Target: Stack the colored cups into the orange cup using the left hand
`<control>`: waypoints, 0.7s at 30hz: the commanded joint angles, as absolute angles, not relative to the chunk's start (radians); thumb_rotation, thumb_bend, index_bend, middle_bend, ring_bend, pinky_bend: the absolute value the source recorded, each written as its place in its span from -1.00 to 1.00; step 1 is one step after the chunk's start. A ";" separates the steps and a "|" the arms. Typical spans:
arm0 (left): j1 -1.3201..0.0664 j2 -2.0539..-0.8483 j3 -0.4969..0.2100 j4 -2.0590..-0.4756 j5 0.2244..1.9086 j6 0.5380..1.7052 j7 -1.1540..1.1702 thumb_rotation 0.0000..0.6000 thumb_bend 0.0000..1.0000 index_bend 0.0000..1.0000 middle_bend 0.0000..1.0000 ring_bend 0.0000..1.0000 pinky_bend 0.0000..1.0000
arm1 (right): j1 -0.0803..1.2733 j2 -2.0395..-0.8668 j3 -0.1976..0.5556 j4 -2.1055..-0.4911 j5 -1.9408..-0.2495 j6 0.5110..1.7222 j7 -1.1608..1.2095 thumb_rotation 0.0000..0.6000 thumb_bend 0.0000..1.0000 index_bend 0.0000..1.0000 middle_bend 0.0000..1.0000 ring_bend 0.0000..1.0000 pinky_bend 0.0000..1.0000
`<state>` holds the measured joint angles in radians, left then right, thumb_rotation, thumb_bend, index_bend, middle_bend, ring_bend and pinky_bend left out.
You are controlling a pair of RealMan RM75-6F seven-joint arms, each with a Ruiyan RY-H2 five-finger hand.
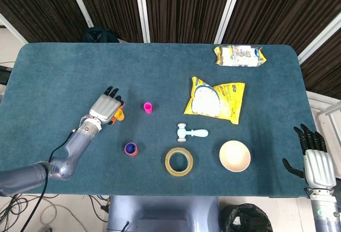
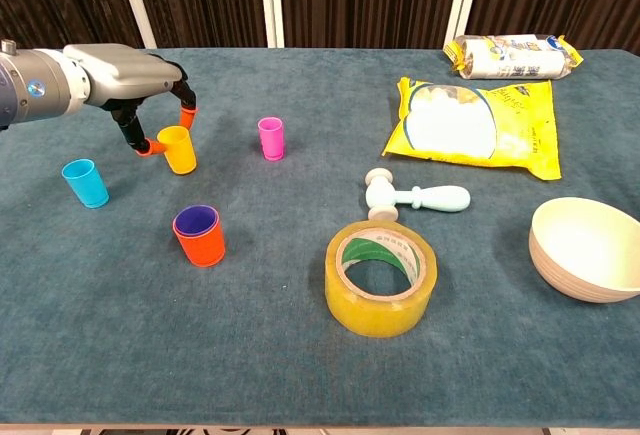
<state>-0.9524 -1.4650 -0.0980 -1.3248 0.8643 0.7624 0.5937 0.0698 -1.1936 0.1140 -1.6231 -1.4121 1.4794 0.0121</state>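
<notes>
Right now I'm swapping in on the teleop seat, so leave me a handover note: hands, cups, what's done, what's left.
Left hand: over the yellow cup, fingertips on either side of its rim; a grip isn't clear, and the cup stands on the table.
Right hand: idle off the table's right edge, fingers apart, holding nothing.
Orange cup: upright, with a purple cup already nested inside.
Blue cup and pink cup: loose, upright.
Done: purple in.
Left: yellow, blue, pink.

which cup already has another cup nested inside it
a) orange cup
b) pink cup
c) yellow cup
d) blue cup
a: in the chest view the orange cup shows a purple cup seated inside its rim, while the other cups stand alone.
</notes>
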 commanded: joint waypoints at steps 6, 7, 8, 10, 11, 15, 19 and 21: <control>-0.942 -1.394 -0.132 -1.461 0.943 0.824 0.543 1.00 -0.37 -0.11 -0.49 -1.00 -0.88 | 0.070 -1.195 0.113 -1.624 -1.413 1.478 0.014 1.00 -0.35 -0.80 -0.91 -0.81 -0.99; -0.937 -1.377 -0.132 -1.493 0.961 0.831 0.533 1.00 -0.37 -0.11 -0.49 -1.00 -0.88 | 0.070 -1.195 0.113 -1.624 -1.414 1.478 0.013 1.00 -0.35 -0.80 -0.91 -0.81 -0.99; -0.935 -1.369 -0.132 -1.508 0.969 0.834 0.528 1.00 -0.37 -0.12 -0.49 -1.00 -0.88 | 0.070 -1.195 0.113 -1.625 -1.414 1.478 0.013 1.00 -0.35 -0.80 -0.91 -0.81 -0.99; -0.927 -1.343 -0.132 -1.557 0.988 0.840 0.513 1.00 -0.37 -0.12 -0.50 -1.00 -0.88 | 0.070 -1.195 0.112 -1.625 -1.414 1.478 0.011 1.00 -0.35 -0.80 -0.91 -0.81 -0.99; -0.925 -1.335 -0.131 -1.575 0.993 0.840 0.508 1.00 -0.37 -0.12 -0.50 -1.00 -0.88 | 0.070 -1.195 0.111 -1.625 -1.414 1.477 0.011 1.00 -0.35 -0.80 -0.91 -0.81 -0.99; -0.923 -1.277 -0.122 -1.670 1.004 0.822 0.501 1.00 -0.37 -0.12 -0.50 -1.00 -0.88 | 0.069 -1.196 0.112 -1.625 -1.412 1.478 0.008 1.00 -0.35 -0.80 -0.91 -0.81 -0.99; -0.924 -1.216 -0.116 -1.766 1.007 0.812 0.510 1.00 -0.37 -0.12 -0.50 -1.00 -0.88 | 0.069 -1.196 0.116 -1.625 -1.407 1.480 0.009 1.00 -0.35 -0.80 -0.91 -0.81 -0.99; -0.923 -1.198 -0.111 -1.795 1.011 0.811 0.514 1.00 -0.37 -0.12 -0.50 -1.00 -0.88 | 0.069 -1.196 0.116 -1.625 -1.407 1.480 0.009 1.00 -0.35 -0.80 -0.91 -0.81 -0.99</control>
